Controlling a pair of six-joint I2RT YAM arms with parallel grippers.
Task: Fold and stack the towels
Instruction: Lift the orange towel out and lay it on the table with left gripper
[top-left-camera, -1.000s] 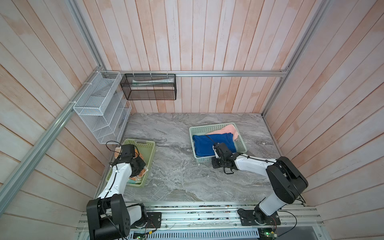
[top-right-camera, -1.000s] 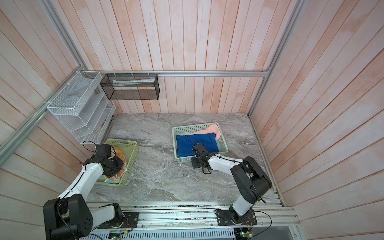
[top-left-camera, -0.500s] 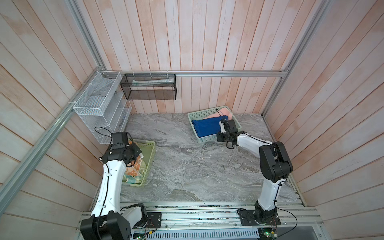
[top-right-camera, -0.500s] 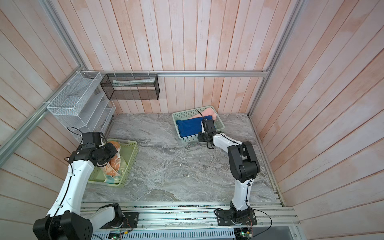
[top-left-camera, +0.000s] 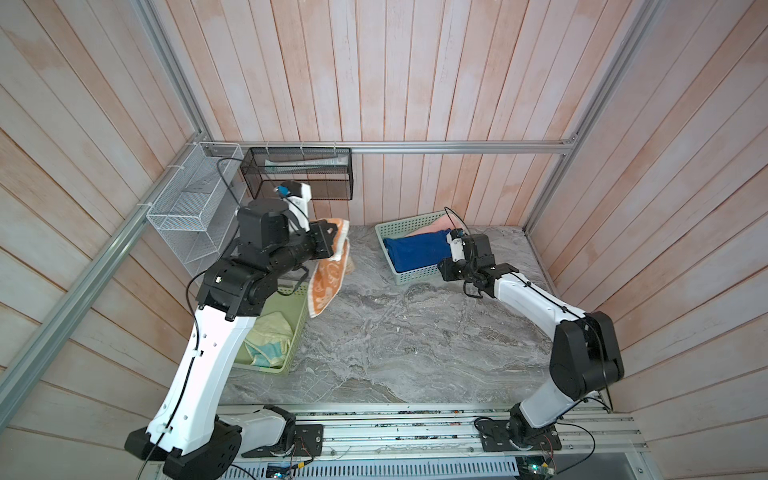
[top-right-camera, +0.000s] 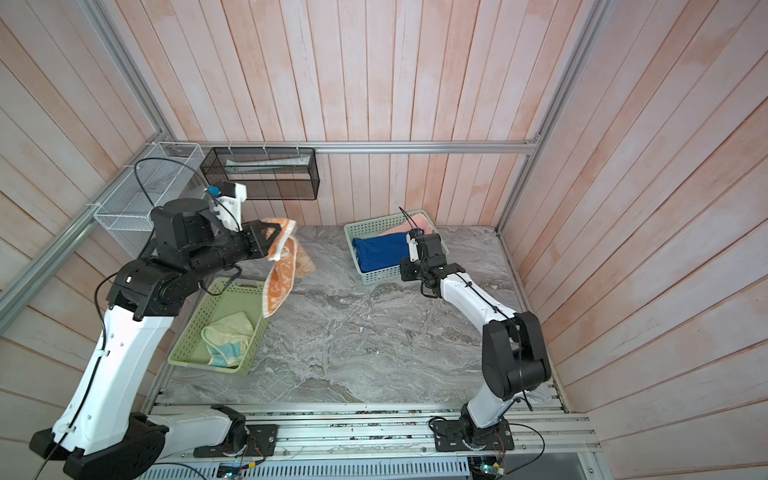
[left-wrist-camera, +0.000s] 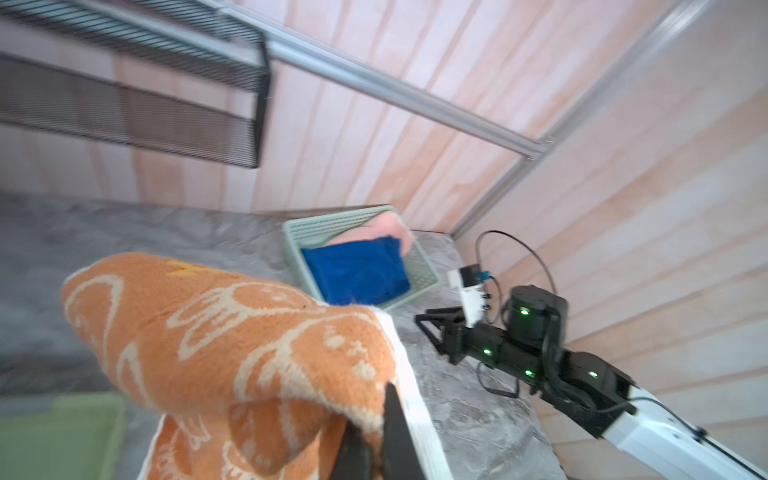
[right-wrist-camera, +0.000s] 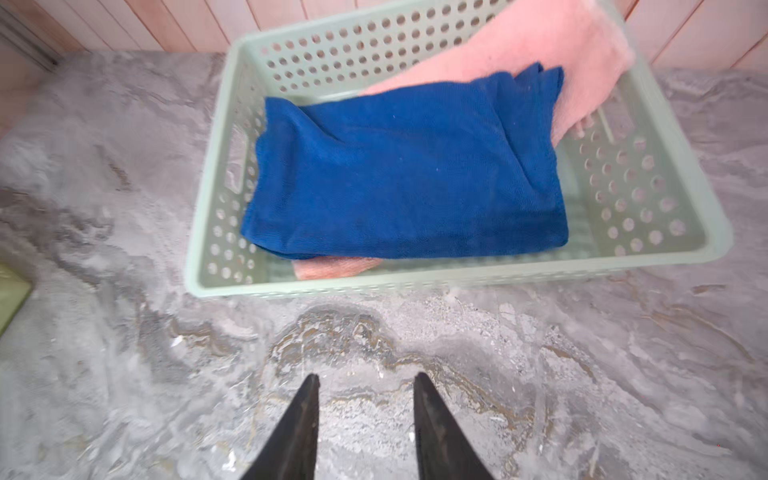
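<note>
My left gripper (top-left-camera: 332, 240) (top-right-camera: 271, 236) (left-wrist-camera: 376, 419) is shut on an edge of the orange towel (top-left-camera: 328, 282) (top-right-camera: 280, 282) (left-wrist-camera: 232, 332), which hangs high above the table's left side. The teal-and-cream towel (top-left-camera: 268, 340) (top-right-camera: 226, 338) lies crumpled in the left green basket (top-left-camera: 296, 347) (top-right-camera: 195, 324). In the right basket (top-left-camera: 399, 226) (top-right-camera: 365, 224) (right-wrist-camera: 415, 276) the blue towel (top-left-camera: 415, 251) (top-right-camera: 380, 251) (right-wrist-camera: 407, 174) lies folded on the pink towel (top-left-camera: 432, 226) (right-wrist-camera: 540, 45). My right gripper (top-left-camera: 442, 270) (right-wrist-camera: 365, 376) stands open and empty over the marble, just short of that basket's near wall.
A white wire rack (top-left-camera: 187, 208) hangs on the left wall. A black mesh shelf (top-left-camera: 299, 174) hangs on the back wall, close behind my raised left wrist. The grey marble table (top-left-camera: 415, 332) spreads between the two baskets.
My left arm has risen out of the left basket, lifting the orange towel up and toward the back. The right basket has moved toward the back wall, with my right gripper in front of it.
</note>
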